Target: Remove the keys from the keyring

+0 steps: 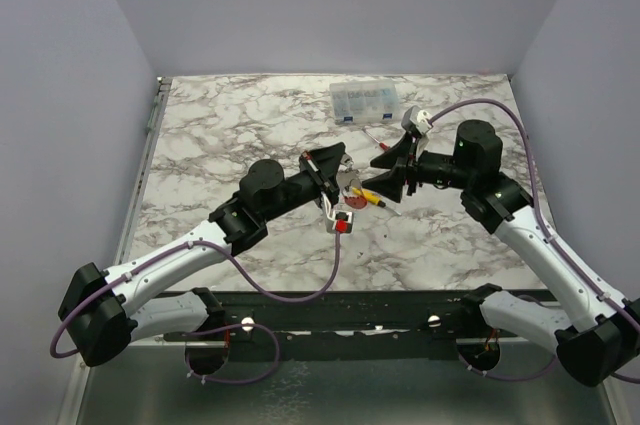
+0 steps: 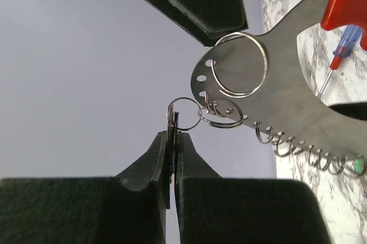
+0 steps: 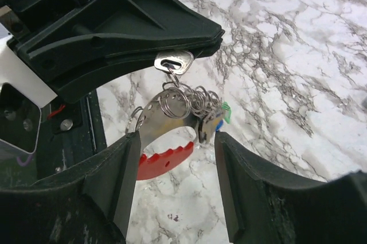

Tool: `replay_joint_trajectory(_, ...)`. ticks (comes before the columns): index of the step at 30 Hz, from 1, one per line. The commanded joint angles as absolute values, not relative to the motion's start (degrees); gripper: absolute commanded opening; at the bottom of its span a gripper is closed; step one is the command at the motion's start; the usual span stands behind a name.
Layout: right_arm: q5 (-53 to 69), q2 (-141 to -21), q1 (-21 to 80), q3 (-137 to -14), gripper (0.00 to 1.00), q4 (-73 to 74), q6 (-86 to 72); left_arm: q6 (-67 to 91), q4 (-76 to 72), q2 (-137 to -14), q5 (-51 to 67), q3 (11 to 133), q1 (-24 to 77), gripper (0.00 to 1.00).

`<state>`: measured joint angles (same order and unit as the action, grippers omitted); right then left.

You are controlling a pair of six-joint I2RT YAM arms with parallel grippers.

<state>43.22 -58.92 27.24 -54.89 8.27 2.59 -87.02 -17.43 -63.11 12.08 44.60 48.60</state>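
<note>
The keyring [image 3: 163, 115], a silvery metal plate with a red curved band [image 3: 163, 161], hangs above the marble table from one silvery key [image 3: 175, 62]. My left gripper [image 2: 172, 136] is shut on that key's blade, and small wire rings [image 2: 221, 115] link it to the plate [image 2: 269, 92]. Several other small wire rings bunch at the plate's right end. My right gripper [image 3: 176, 140] is open, its fingertips short of the hanging keyring. From above, the left gripper [image 1: 335, 167] and right gripper [image 1: 382, 177] face each other over the keyring [image 1: 348, 197].
A clear plastic parts box [image 1: 367, 102] stands at the back of the table. A yellow-handled screwdriver [image 1: 371, 199] lies below the grippers. A blue-and-red-handled screwdriver [image 2: 343, 53] lies on the marble beyond the keyring. Grey walls close in the table [image 1: 230, 135].
</note>
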Motion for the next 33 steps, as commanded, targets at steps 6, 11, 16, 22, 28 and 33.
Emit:
replay_joint_trajectory(6, 46.19, -61.78, 26.89, -63.97, 0.62, 15.79, 0.61, -89.16, -16.09, -62.31, 12.95, 47.11, 48.78, 0.00)
replay_joint_trajectory(11, 48.70, -62.32, 26.89, -65.48, 0.60, 14.96, 0.98, -88.21, -16.64, -61.58, 15.16, 47.14, 48.82, 0.00)
replay_joint_trajectory(16, 51.50, -65.12, 26.89, -68.44, 0.51, 19.14, 6.96, -88.81, -17.38, -60.80, 16.69, 46.14, 48.79, 0.00)
replay_joint_trajectory(22, 53.56, -67.76, 26.85, -70.06, 0.49, 22.84, 10.66, -88.47, -16.48, -61.39, 15.81, 47.03, 48.93, 0.00)
replay_joint_trajectory(28, 49.36, -68.73, 26.70, -74.15, 0.51, 25.65, 9.99, -88.15, -9.39, -62.34, 10.98, 50.31, 50.53, 0.00)
replay_joint_trajectory(33, 48.20, -67.64, 25.55, -76.14, 0.55, 27.03, 8.85, -84.57, -1.48, -62.74, 7.92, 54.07, 51.72, 0.00)
